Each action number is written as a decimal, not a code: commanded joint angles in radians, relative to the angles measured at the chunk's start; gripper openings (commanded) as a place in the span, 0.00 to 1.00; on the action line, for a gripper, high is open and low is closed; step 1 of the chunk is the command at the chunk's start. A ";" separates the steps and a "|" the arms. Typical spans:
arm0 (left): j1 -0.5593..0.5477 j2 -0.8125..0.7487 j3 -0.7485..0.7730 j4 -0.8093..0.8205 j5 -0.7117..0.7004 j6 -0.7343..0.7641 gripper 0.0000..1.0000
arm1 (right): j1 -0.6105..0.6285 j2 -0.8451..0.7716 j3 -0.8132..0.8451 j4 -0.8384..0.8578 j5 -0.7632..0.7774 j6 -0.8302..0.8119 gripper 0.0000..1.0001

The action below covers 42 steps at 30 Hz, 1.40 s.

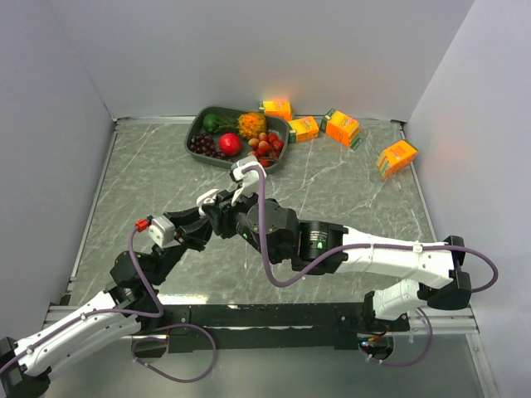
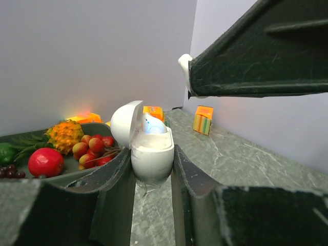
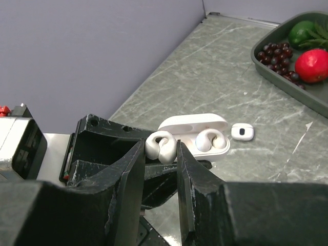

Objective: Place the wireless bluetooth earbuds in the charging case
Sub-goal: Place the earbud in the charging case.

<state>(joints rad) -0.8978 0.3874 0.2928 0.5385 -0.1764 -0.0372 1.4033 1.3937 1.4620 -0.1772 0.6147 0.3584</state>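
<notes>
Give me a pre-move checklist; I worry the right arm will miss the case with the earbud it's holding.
1. Lid open: ok, swung fully back.
2. Charging case steady: ok, the left gripper clamps it from both sides.
3. Held earbud secure: ok, pinched in the right gripper.
4. Free slot: cannot tell; one seated earbud shows, the neighbouring slot is hidden behind the held one.
5. Earbud lined up over the slot: cannot tell from these angles.
6. Loose white piece clear of the case: ok, apart on the table.
</notes>
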 commanded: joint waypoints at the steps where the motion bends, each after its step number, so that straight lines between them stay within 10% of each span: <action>1: -0.001 -0.019 0.045 0.017 0.015 0.005 0.01 | 0.008 0.022 0.066 -0.033 -0.009 0.022 0.11; 42: -0.001 -0.028 0.069 -0.018 0.008 -0.027 0.01 | -0.013 0.243 0.394 -0.490 0.069 0.182 0.08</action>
<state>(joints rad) -0.8978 0.3683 0.3145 0.4679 -0.1791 -0.0463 1.3968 1.6146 1.8030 -0.6178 0.6674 0.5240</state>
